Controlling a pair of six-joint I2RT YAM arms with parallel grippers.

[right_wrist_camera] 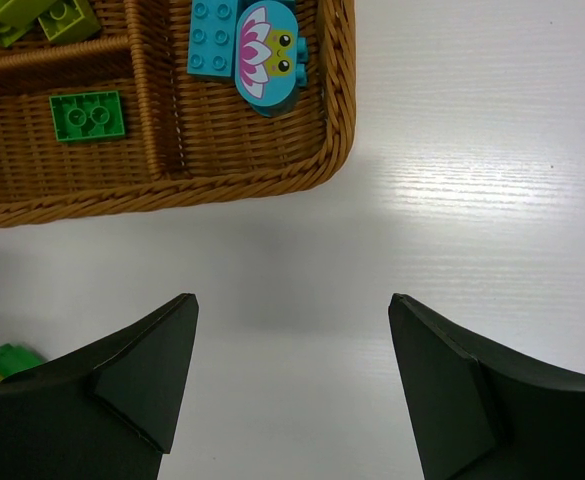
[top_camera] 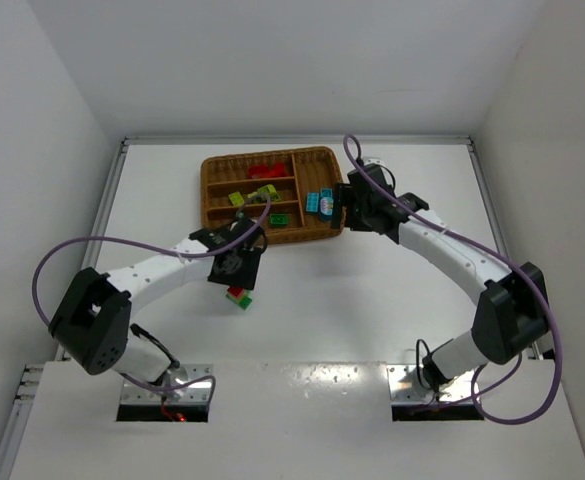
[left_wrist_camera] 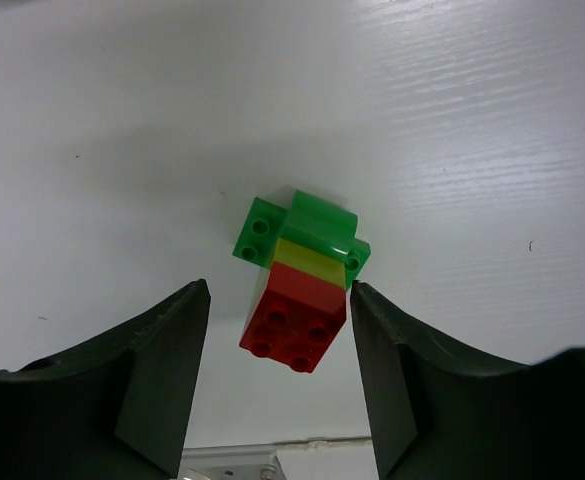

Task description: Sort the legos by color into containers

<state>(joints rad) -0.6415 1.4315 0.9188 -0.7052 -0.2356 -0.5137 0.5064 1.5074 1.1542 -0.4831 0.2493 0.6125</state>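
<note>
Left wrist view has the prize right in frame: a three-colour stack (left_wrist_camera: 297, 290), green at the far end, a thin yellow-green layer in the middle and red nearest, lying on the white table (left_wrist_camera: 492, 130). The left gripper (left_wrist_camera: 277, 295) hovers over it, jaws spread wide either side of the red end and touching nothing.

From the top view the stack (top_camera: 239, 296) sits outside the wicker tray (top_camera: 272, 152), on the near side. The right gripper (right_wrist_camera: 292, 305) hangs over bare table just beside the tray's near corner (right_wrist_camera: 342, 120), jaws apart and empty. Cyan bricks (right_wrist_camera: 212, 35) lie in the cross slot and a green brick (right_wrist_camera: 89, 115) in the slot next to it.

The stack looks light, rigid and glossy, so likely slippery under the pads. The best hold is probably across the flat side walls of the red brick, not over the studs. The press-fit seams could pop or twist under an off-centre squeeze. With mixed colours, it will need pulling apart, which may take both arms.
</note>
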